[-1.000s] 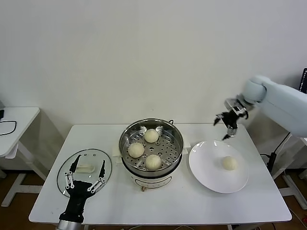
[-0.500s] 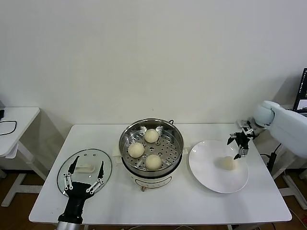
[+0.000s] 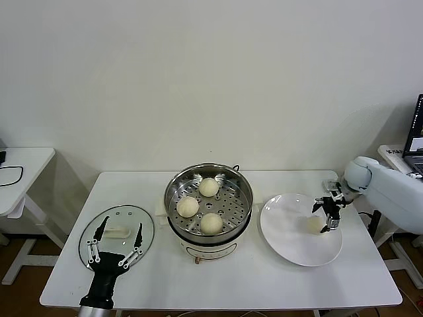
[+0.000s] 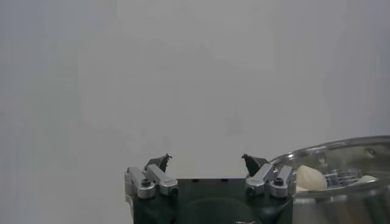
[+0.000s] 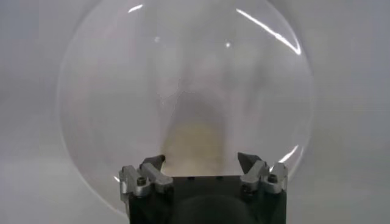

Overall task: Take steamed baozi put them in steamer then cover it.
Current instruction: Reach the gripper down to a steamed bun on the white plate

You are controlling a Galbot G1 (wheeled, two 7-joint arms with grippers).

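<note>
Three cream-white baozi [image 3: 200, 205] lie in the steel steamer [image 3: 173, 185] at the table's middle. A fourth baozi [image 3: 313, 225] lies on the white plate [image 3: 284, 231] to the right. My right gripper [image 3: 326, 215] is open, low over the plate, right at that baozi; in the right wrist view the bun [image 5: 194, 143] shows blurred between the open fingertips [image 5: 245, 161]. The glass cover [image 3: 112, 224] with its white handle lies flat on the table at the left. My left gripper [image 3: 116, 244] is open, hanging at the cover's near edge. The left wrist view shows the steamer rim [image 4: 341, 146] with a bun [image 4: 309, 177].
The steamer stands on a white base [image 3: 208, 251]. A small white side table [image 3: 20, 168] stands off to the left. The wall is close behind the table.
My right gripper has come down from above the table's far right corner to the baozi on the plate. The left arm has barely moved.
</note>
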